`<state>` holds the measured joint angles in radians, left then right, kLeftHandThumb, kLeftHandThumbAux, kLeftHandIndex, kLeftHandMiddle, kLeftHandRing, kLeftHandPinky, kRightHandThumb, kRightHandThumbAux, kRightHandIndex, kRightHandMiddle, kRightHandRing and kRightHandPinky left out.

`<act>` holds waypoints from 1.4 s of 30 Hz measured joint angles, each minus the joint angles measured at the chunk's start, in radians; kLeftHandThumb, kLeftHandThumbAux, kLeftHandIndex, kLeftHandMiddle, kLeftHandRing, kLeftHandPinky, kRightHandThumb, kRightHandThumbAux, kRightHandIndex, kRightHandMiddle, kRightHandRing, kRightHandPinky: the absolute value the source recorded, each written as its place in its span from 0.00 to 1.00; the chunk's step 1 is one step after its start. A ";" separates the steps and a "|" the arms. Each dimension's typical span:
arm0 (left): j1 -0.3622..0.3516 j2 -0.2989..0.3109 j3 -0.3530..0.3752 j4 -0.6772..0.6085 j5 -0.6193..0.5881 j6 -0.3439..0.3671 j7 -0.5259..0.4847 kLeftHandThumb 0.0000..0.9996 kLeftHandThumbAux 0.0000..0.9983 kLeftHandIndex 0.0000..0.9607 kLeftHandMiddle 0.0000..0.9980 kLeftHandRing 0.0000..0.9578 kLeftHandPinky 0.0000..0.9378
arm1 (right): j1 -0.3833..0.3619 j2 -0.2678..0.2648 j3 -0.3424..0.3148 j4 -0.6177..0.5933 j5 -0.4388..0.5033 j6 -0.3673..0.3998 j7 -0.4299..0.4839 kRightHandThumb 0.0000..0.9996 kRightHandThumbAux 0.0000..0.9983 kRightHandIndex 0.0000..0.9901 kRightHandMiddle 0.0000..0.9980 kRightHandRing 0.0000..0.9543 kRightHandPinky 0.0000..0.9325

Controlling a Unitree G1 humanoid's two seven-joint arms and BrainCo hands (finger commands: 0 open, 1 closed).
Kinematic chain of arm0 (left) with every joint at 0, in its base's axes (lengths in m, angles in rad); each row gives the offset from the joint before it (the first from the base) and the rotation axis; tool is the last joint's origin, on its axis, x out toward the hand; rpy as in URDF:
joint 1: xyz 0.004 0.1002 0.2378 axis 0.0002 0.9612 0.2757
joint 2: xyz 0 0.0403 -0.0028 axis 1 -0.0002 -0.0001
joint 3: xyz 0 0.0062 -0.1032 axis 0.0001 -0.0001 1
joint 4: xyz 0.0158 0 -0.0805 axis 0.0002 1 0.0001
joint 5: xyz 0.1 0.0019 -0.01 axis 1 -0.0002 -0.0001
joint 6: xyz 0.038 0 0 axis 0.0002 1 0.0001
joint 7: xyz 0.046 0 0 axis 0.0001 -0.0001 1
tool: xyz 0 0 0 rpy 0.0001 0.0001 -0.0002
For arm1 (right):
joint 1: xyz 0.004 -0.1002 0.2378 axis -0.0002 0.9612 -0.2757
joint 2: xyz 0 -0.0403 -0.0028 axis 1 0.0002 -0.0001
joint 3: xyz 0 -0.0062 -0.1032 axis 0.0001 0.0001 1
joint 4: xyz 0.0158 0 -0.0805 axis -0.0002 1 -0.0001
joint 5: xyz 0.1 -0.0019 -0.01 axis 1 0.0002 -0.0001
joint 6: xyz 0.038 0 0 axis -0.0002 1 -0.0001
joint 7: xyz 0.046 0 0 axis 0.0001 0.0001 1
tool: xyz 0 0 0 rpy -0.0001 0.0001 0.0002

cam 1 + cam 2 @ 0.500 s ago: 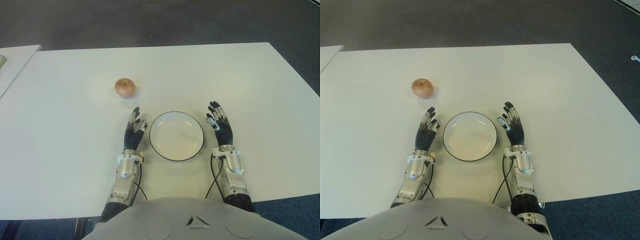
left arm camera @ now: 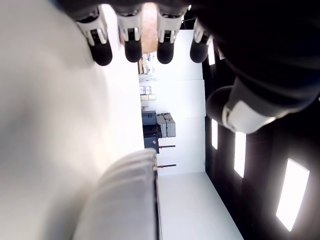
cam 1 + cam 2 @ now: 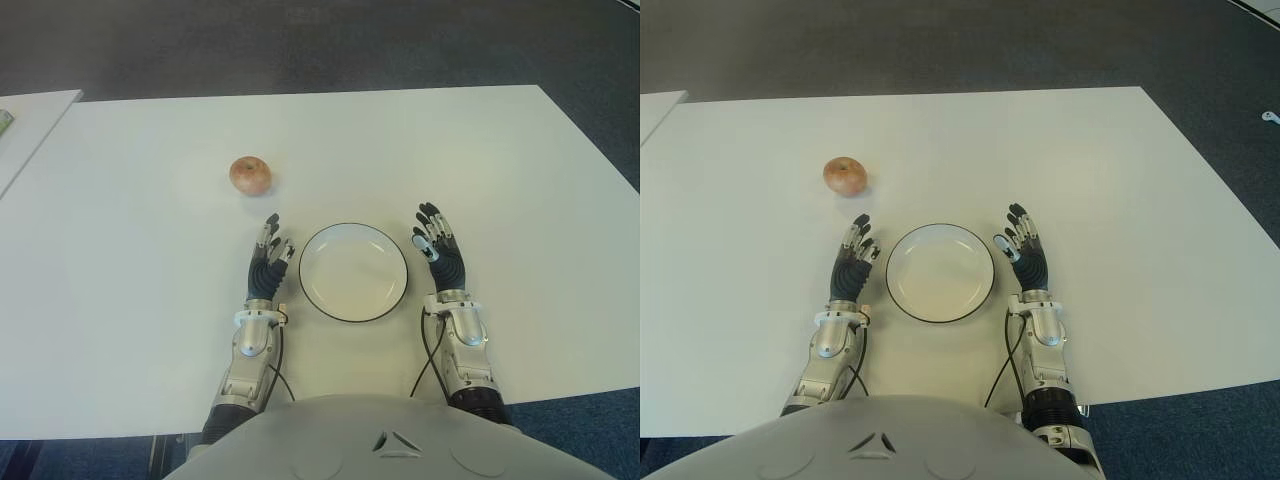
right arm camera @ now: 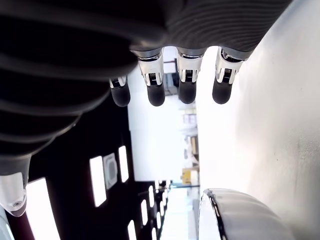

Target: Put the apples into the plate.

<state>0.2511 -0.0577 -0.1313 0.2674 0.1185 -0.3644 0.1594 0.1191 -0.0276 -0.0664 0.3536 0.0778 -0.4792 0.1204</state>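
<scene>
Eye views: apple (image 3: pixel 250 175) sits on the white table (image 3: pixel 130 290), ahead of your left hand (image 3: pixel 268 264) and well apart from the plate (image 3: pixel 353 272), which holds nothing. Right hand (image 3: pixel 441 256) shows just right of the plate. Apple's probably firm, round, smooth, can roll; wrap fingers round its widest part. Left wrist view: fingers (image 2: pixel 132 47) straight and spread, gripping nothing. Right wrist view: fingers (image 4: pixel 187 85) spread too, empty, plate rim just below
</scene>
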 measured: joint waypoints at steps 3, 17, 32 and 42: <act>-0.002 0.000 0.000 0.002 0.000 -0.003 0.000 0.00 0.54 0.00 0.00 0.00 0.00 | -0.001 0.000 0.000 0.001 0.000 0.000 0.000 0.18 0.50 0.00 0.00 0.00 0.00; 0.054 0.006 0.015 -0.128 -0.061 0.059 -0.034 0.02 0.56 0.00 0.01 0.00 0.00 | -0.003 0.004 0.004 -0.004 -0.015 0.000 -0.019 0.16 0.49 0.00 0.00 0.00 0.00; 0.105 0.003 -0.051 -0.469 0.424 0.490 0.153 0.05 0.43 0.03 0.04 0.04 0.06 | -0.013 0.004 0.002 0.006 -0.022 -0.004 -0.051 0.17 0.50 0.00 0.00 0.00 0.00; -0.072 0.075 -0.091 -0.547 0.779 0.667 0.184 0.16 0.37 0.04 0.00 0.00 0.06 | -0.062 0.006 0.001 0.079 -0.040 -0.051 -0.073 0.17 0.49 0.00 0.00 0.00 0.00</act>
<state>0.1792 0.0176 -0.2220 -0.2795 0.8972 0.3025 0.3436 0.0573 -0.0215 -0.0655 0.4330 0.0380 -0.5306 0.0473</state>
